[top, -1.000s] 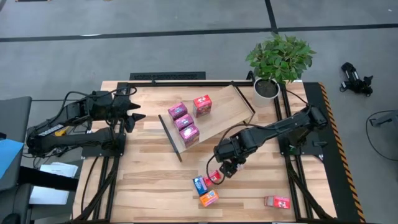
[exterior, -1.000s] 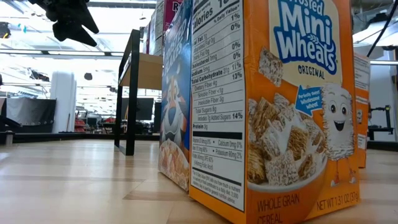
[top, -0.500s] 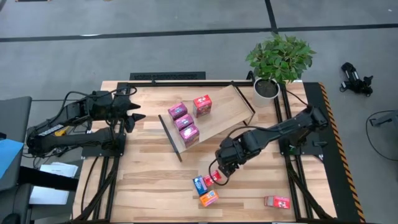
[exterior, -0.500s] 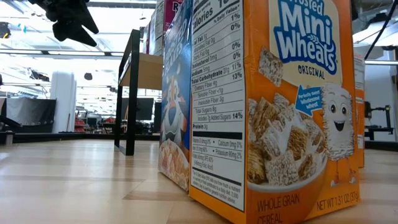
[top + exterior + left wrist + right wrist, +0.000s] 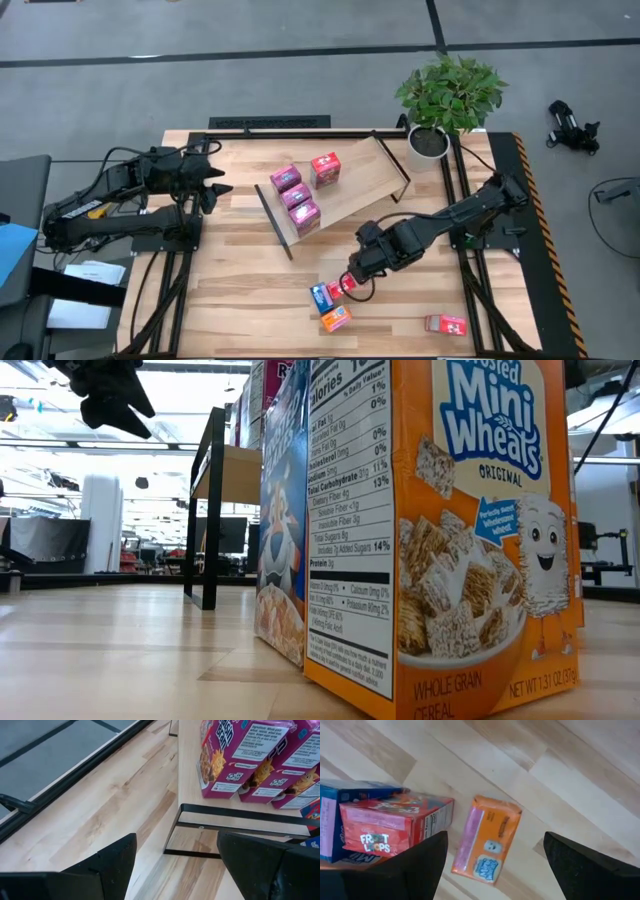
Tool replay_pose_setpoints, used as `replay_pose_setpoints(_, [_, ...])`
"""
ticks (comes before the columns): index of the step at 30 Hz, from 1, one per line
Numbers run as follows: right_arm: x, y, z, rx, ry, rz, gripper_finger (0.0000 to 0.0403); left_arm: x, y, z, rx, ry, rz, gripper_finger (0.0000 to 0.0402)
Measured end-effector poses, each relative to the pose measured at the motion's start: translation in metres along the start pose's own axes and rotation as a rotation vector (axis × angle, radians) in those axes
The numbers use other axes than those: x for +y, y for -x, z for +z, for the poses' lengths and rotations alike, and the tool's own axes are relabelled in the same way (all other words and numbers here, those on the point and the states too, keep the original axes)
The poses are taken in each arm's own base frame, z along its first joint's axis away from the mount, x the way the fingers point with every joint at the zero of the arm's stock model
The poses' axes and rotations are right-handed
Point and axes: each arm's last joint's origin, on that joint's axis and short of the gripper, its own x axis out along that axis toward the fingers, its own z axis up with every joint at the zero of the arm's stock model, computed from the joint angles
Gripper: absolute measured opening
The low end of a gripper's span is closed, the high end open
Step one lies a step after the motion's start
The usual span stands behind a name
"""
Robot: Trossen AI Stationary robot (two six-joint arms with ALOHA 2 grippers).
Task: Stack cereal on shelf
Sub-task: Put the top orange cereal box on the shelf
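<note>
Three magenta cereal boxes (image 5: pixel 296 197) and a red one (image 5: pixel 325 168) sit on the tilted light-wood shelf (image 5: pixel 365 180). A blue box (image 5: pixel 320 296), a red box (image 5: pixel 341 289) and an orange box (image 5: pixel 335 319) are grouped on the table near its front edge. Another red box (image 5: pixel 446 324) lies at the front right. My right gripper (image 5: pixel 354 281) is open above the group; in the right wrist view (image 5: pixel 495 842) the orange box (image 5: pixel 487 845) shows between its fingers and the red box (image 5: pixel 395 827) beside them. My left gripper (image 5: pixel 215 185) is open and empty, left of the shelf.
A potted plant (image 5: pixel 445 100) stands at the table's far right corner. The shelf's black end bracket (image 5: pixel 240 815) lies in front of my left gripper. In the low view the orange box (image 5: pixel 450 530) and the blue box (image 5: pixel 280 510) fill the foreground.
My right gripper has stayed in about the same place, above the red, blue and orange boxes. It has stayed open.
</note>
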Motion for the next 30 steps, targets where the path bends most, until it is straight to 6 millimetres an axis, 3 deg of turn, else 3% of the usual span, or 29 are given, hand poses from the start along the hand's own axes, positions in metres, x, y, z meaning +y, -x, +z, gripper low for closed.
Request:
replay_pose_setpoints(8, [0.002,0.002,-0.010,-0.090,-0.054,-0.008,0.0350,0.000,0.000,0.000,0.004,0.001,0.001,0.0268])
replay_pose_setpoints(19, [0.020,-0.036,-0.025,-0.041,-0.003,-0.081,0.0347,0.000,0.000,0.000,0.004,0.002,0.001,0.0268])
replay_pose_setpoints(30, [0.016,-0.029,-0.023,-0.026,0.011,-0.078,0.0293,0.000,0.000,0.000,0.004,0.002,0.001,0.0268])
